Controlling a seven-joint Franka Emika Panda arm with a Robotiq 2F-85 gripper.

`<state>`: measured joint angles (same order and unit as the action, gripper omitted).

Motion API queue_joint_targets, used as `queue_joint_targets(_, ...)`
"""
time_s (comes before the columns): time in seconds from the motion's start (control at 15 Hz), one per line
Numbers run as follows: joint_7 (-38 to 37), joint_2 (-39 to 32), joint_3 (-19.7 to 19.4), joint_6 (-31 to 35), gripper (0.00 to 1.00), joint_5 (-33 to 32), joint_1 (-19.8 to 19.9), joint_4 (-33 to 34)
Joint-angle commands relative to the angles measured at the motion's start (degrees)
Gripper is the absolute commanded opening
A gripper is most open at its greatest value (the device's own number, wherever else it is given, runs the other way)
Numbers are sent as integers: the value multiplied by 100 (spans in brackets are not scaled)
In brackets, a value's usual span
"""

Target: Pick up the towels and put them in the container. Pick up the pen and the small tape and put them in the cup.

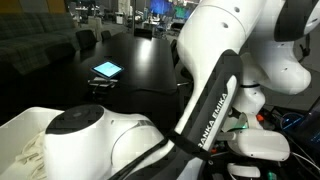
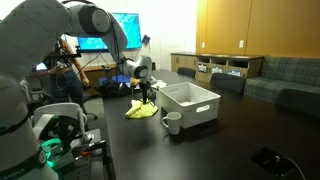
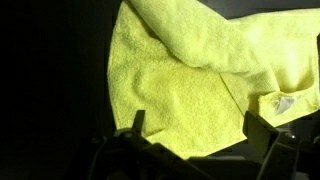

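A yellow towel (image 3: 185,85) lies crumpled on the black table and fills the wrist view; it also shows in an exterior view (image 2: 140,111). My gripper (image 3: 195,128) hangs open just above its near part, with one finger on each side of the cloth and nothing held; in the exterior view it (image 2: 146,96) sits right over the towel. A white container (image 2: 190,103) stands beside the towel, with a white cup (image 2: 172,122) at its front corner. In an exterior view the container's corner (image 1: 25,135) holds pale cloth. Pen and small tape are not visible.
The robot arm fills much of an exterior view (image 1: 215,90). A lit tablet (image 1: 107,70) lies on the dark table behind it. Chairs and a cabinet stand at the room's edges (image 2: 215,65).
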<state>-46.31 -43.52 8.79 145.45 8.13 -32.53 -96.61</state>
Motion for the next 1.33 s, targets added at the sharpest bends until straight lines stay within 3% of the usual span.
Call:
queue_joint_targets(0.0,-683,-404,-137,-122,100,66,-227,529)
queue_joint_targets(0.53,-2287,-1273,-219,-88,100,159,-456,1230)
queue_joint_targets(0.93,-3351,-1357,-463,13,100,68,-496,1088)
queue_joint_targets(1.27,-3724,-1320,-568,-58,100,-25,-432,1050)
